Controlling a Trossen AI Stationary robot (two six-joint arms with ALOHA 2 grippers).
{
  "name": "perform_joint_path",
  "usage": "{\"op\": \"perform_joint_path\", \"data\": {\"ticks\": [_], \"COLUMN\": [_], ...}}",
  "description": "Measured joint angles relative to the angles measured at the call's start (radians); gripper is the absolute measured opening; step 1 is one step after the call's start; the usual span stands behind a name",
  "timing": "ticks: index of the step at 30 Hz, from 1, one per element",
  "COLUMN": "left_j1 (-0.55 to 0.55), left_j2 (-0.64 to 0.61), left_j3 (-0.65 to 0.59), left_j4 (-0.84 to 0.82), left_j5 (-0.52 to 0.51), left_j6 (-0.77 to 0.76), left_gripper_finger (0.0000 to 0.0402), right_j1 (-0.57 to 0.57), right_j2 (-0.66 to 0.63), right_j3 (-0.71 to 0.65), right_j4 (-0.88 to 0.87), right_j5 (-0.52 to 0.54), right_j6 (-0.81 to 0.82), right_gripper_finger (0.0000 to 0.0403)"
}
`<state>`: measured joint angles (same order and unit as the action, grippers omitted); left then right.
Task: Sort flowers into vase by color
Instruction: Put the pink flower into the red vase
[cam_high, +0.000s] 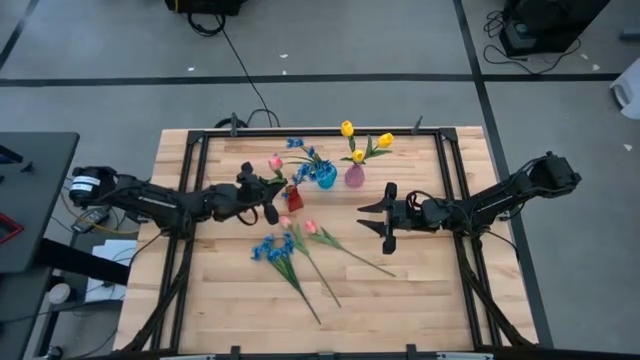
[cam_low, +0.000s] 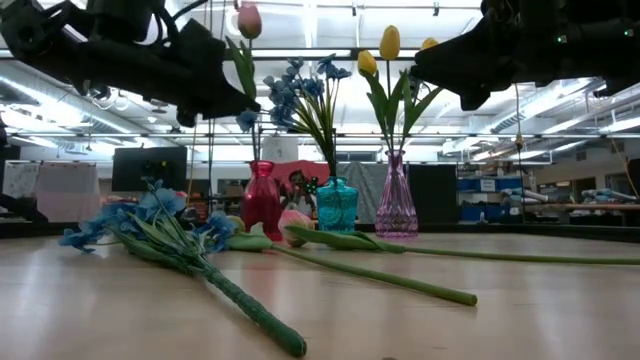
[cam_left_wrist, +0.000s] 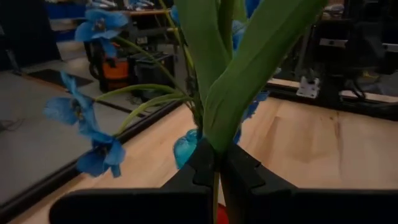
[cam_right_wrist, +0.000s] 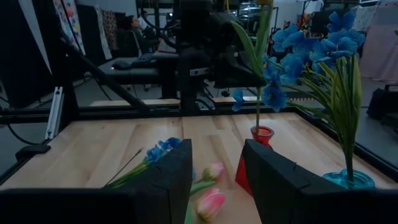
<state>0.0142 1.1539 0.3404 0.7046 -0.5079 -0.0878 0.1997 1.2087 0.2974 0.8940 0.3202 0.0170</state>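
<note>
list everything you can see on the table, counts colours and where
red glass vase: one, red, back centre of the table, left of the other vases
teal glass vase: one, teal, middle of the row, holding blue blossoms
pink glass vase: one, clear pink, right of the row, holding three yellow tulips
held pink tulip: one, pink, stem over the red vase
loose pink tulips: two, pink, lying mid-table
loose blue bunch: one, blue, lying beside them
wooden table: one, light wood
left claw: shut on the held tulip's stem above the red vase
right claw: open, empty, right of centre
</note>
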Motion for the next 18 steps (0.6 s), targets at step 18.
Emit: {"op": "perform_joint_path", "data": {"ticks": [18], "left_j1": [0.011], "left_j2": [-0.044], "left_j3": [0.002], "left_j4": [-0.111], "left_j5": [0.034], "left_j6": [-0.009], "left_gripper_finger": [0.0017], "right_j1": [0.000], "right_j2": [0.000], "right_j3": [0.000], "right_j4": [-0.016], "right_j5": [0.000], "right_j6": [0.016], "right_gripper_finger": [0.0155]}}
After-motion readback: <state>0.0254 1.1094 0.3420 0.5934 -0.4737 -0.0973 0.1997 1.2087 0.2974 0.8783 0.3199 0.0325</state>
